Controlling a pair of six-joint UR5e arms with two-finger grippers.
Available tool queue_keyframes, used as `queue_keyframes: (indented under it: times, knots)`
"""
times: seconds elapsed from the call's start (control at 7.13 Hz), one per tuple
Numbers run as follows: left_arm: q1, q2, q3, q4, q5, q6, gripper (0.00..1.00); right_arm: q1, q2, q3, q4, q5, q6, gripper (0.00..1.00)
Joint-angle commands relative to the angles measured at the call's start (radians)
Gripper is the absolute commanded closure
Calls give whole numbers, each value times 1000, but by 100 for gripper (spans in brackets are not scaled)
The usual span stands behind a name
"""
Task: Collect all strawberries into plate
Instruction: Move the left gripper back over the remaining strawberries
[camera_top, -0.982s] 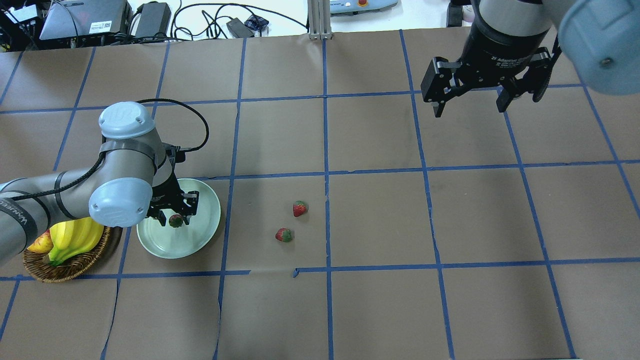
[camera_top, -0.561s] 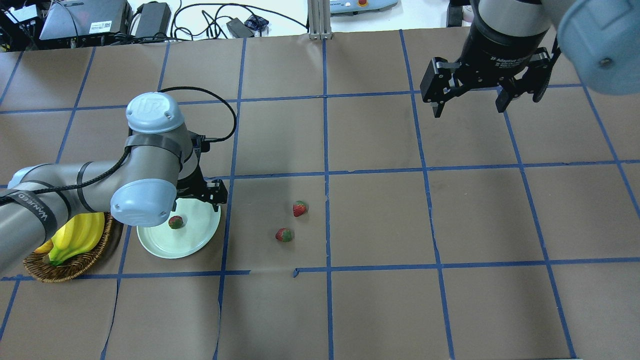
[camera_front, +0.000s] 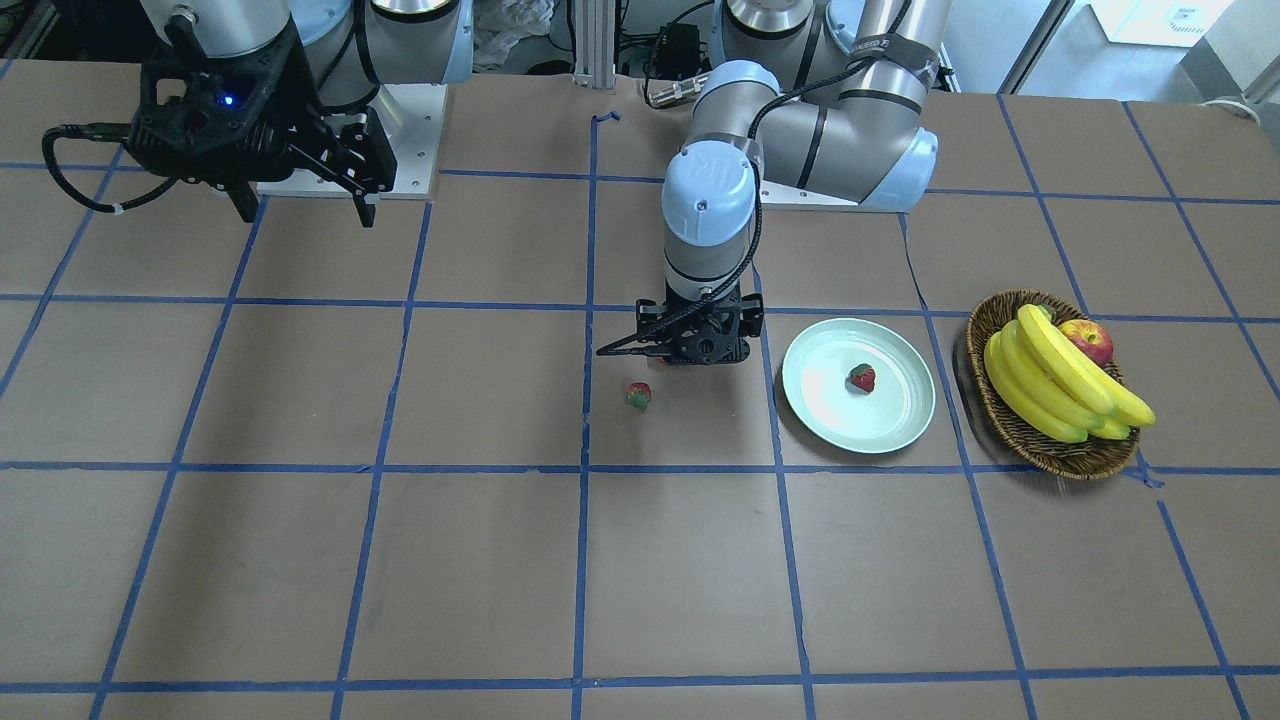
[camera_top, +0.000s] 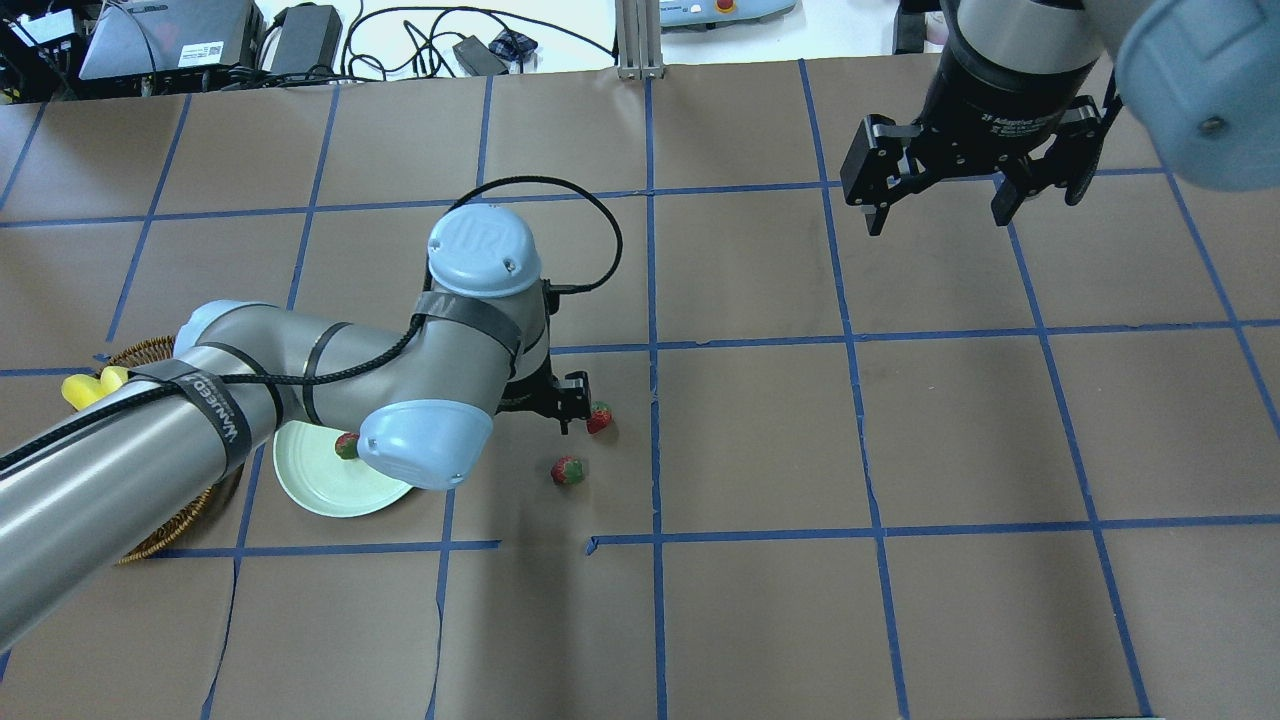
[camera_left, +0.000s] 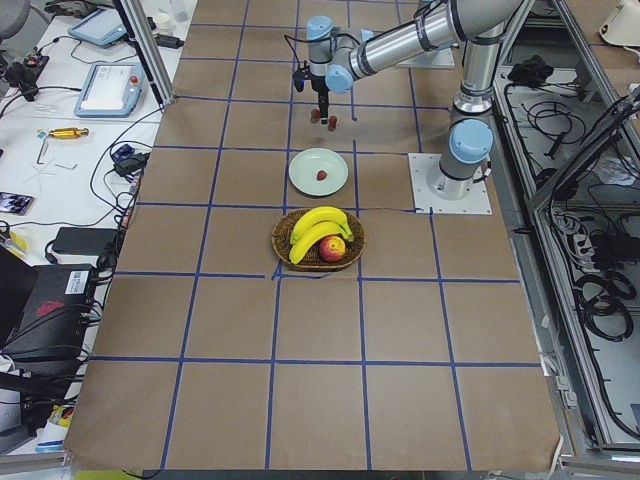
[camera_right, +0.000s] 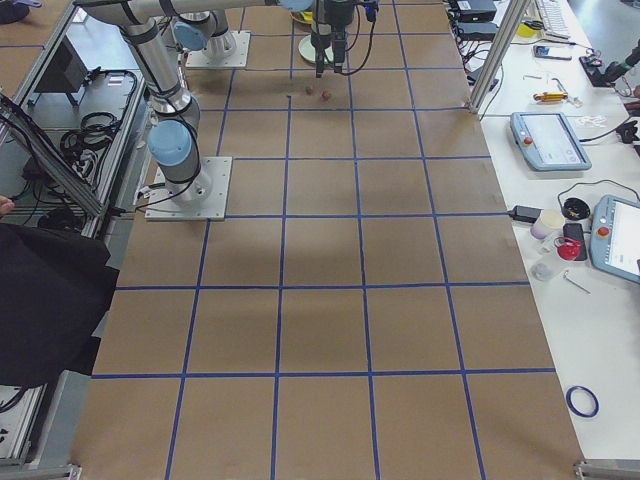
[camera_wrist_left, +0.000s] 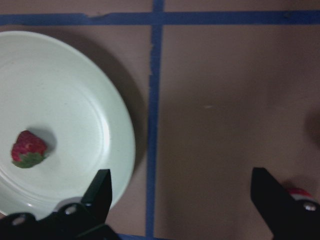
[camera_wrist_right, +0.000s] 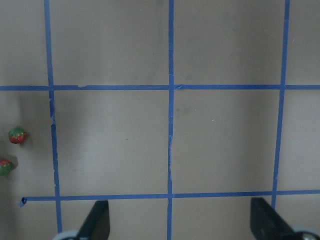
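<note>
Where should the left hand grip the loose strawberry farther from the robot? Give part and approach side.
Grip the strawberry across its red body at the widest part, not the leafy cap, coming straight down. It lies low on flat paper, clear of the other loose berry, so probably only the top is open. The left hand is open nearby.

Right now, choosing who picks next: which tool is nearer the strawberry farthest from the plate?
Left. The left tool hovers beside the strawberry; the right tool hangs far off.
</note>
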Motion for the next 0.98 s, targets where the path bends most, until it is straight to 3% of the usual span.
queue_keyframes:
  times: [0.0,0.56,0.84]
  knots:
    - [-22,-26,-32,59,-12,-4,13,0,1,0,0,-2,-3,0]
    - [-26,-73,-41,66,-35,-4,20,0,0,0,0,-1,-3,0]
    - [-26,-78,-43,72,-62,-7,30,0,1,0,0,-1,-3,0]
